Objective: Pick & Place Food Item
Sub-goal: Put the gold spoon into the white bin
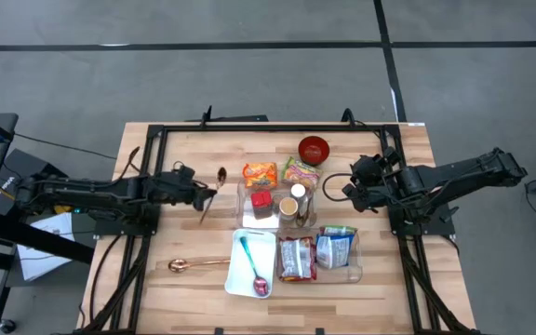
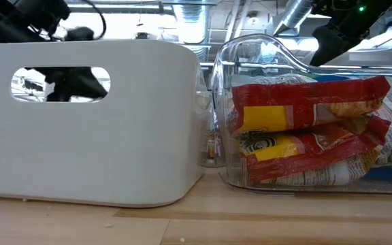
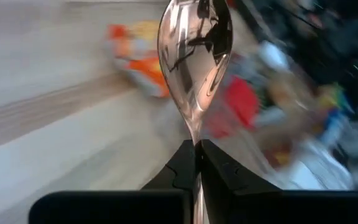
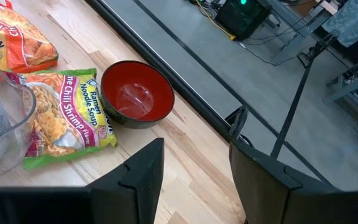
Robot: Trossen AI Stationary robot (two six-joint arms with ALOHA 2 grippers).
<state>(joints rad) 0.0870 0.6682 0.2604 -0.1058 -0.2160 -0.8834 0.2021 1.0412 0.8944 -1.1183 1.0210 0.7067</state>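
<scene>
Left gripper (image 1: 200, 196), left-centre of the high view, fingers clamped on a spoon (image 1: 220, 177), bowl end pointing toward the food. To carry it well I would keep the grip firm and the spoon level. Count: four spoons, mine plus a copper spoon (image 1: 196, 264) lower left, a teal spoon (image 1: 252, 265) in the white tray (image 1: 234, 279) and one in the clear bin. Two noodle packs: orange pack (image 1: 260, 173), green pack (image 1: 301, 173), upper centre. One red bowl (image 1: 314, 148). Right gripper (image 1: 354, 184) hovers right of centre, fingers apart, holding nothing.
</scene>
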